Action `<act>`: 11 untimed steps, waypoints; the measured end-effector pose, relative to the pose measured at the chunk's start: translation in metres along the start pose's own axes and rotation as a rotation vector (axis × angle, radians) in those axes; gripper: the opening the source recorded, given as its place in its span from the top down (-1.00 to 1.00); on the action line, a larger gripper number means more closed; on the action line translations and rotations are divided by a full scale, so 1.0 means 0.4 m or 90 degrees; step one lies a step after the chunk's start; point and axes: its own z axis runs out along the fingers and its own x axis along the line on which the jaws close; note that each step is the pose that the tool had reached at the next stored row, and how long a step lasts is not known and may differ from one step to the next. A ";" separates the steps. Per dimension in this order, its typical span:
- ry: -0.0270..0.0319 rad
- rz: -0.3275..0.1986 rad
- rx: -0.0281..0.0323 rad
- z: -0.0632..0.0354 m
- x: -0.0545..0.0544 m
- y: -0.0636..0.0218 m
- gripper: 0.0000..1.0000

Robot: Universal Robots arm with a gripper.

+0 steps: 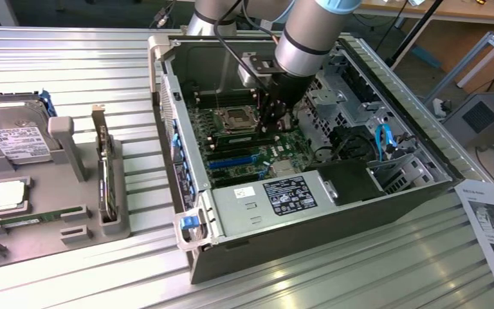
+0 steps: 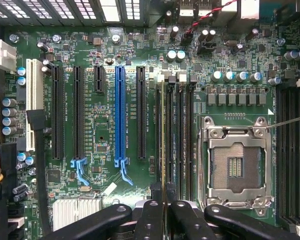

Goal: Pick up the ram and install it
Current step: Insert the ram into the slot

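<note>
Black fingers (image 2: 149, 220) sit closest to the wrist camera, closed narrow on the ram (image 2: 163, 140), which runs out from between them. The gripper (image 2: 164, 206) covers the held end, so how much of the stick lies under the pads cannot be told. Seen edge-on, the ram is a thin straight line with a yellow-green rim; its flat faces and chips are turned out of sight. Its long axis lies along the black memory slots (image 2: 184, 140), parallel to them, on the side of that row farthest from the open socket (image 2: 235, 165). Its free end points away from the fingers, towards the pale clips at the slots' far ends. Whether the lower edge is seated in a slot or hangs just above one cannot be judged from this angle. Farther across the green board (image 2: 105, 165) stands a blue slot (image 2: 120, 115), parallel to the ram and apart from it.

In the exterior view the arm (image 1: 311, 38) reaches down into the open case (image 1: 316, 238), and the gripper (image 1: 273, 125) is low over the board, just beside the socket (image 1: 234, 117). The ram there shows as a green stick beside the dark fingers. A grey tray (image 1: 75, 241) lies on the ribbed metal table (image 1: 316, 283) at the exterior view's left, well apart from the gripper.
</note>
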 end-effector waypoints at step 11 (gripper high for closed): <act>0.0000 0.000 0.0000 0.006 0.000 0.001 0.75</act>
